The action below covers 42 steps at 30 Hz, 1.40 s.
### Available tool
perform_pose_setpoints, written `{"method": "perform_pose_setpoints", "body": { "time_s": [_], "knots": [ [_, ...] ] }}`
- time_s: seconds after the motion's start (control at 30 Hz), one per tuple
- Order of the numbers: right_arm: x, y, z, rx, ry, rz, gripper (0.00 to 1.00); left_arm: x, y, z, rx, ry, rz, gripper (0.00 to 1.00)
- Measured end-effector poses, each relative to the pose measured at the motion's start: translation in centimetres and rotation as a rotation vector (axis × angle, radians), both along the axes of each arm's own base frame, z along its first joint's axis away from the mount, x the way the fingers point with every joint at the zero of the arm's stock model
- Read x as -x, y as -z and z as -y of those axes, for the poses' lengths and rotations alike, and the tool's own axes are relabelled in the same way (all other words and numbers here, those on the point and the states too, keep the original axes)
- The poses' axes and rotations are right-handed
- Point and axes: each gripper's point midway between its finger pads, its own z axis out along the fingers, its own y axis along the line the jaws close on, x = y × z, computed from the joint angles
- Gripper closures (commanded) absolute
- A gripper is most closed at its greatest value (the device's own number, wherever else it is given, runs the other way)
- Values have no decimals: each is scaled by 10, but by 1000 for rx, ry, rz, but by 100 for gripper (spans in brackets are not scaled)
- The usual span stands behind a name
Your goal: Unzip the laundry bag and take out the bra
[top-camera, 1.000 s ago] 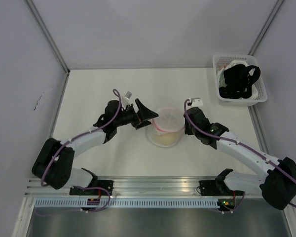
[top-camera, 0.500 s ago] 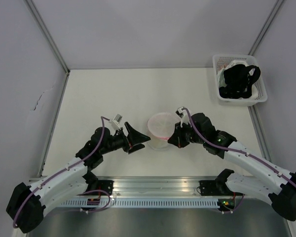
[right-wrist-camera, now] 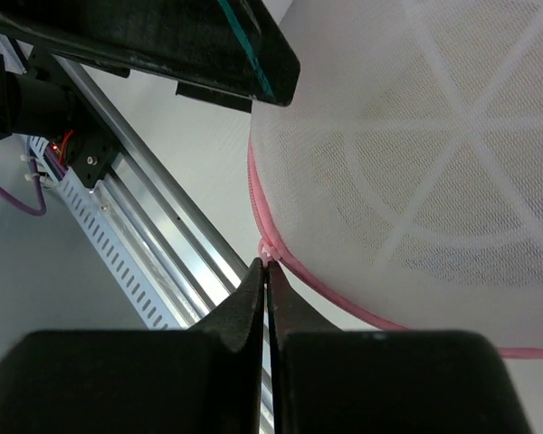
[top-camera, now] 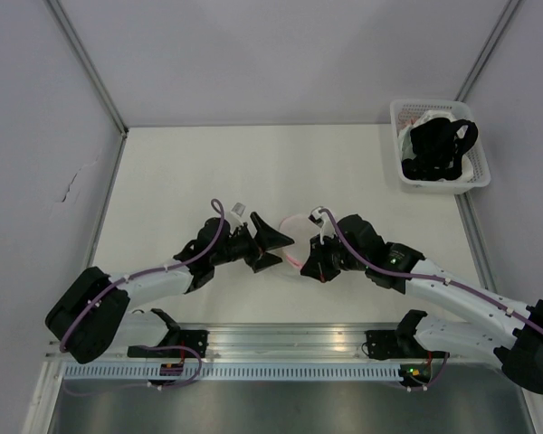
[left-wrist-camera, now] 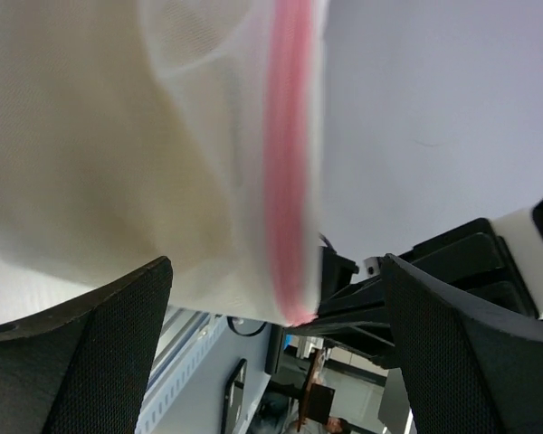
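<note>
The laundry bag (top-camera: 295,231), white mesh with pink zipper trim, sits between my two grippers. My left gripper (top-camera: 277,250) is open, one finger on each side of the bag's left edge. In the left wrist view the bag (left-wrist-camera: 145,154) fills the upper left above the open gripper (left-wrist-camera: 276,303). A faint yellow tint of the bra (left-wrist-camera: 90,190) shows through the mesh. My right gripper (top-camera: 313,264) is shut on the pink zipper pull (right-wrist-camera: 268,252) at the rim of the bag (right-wrist-camera: 434,154). In the right wrist view the gripper (right-wrist-camera: 268,271) pinches it at its tips.
A white plastic basket (top-camera: 408,177) stands at the back right corner and holds a black strappy garment (top-camera: 442,146). The metal rail (top-camera: 281,339) runs along the near table edge just below the grippers. Side walls close the table left and right.
My left gripper has swung back in to the bag's left side. My right gripper has shifted left and nearer with the bag's rim. Less of the bag shows from above.
</note>
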Motion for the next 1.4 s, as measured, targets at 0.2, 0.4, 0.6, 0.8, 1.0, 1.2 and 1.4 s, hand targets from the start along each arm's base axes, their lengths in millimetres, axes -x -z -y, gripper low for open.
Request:
{"method": "perform_pose_setpoints", "body": {
  "time_s": [0.2,0.4,0.6,0.8,1.0,1.2,1.4],
  "knots": [
    [0,6,6,34,9,-2,100,-14,-40,23,56,19,82,33],
    [-3,9,8,52,25,6,99,-18,-27,27,33,30,81,98],
    [-6,19,17,109,59,0,100,-19,-12,20,4,22,61,98],
    [-18,39,48,269,200,0,99,-30,4,-4,-28,-16,38,98],
    [-40,40,78,410,367,59,100,-30,9,-11,-45,-3,44,98],
    [-70,43,95,562,485,134,100,-25,5,-6,-44,62,62,98],
    [-104,51,114,699,610,165,100,-25,3,-5,-41,96,77,98]
  ]
}}
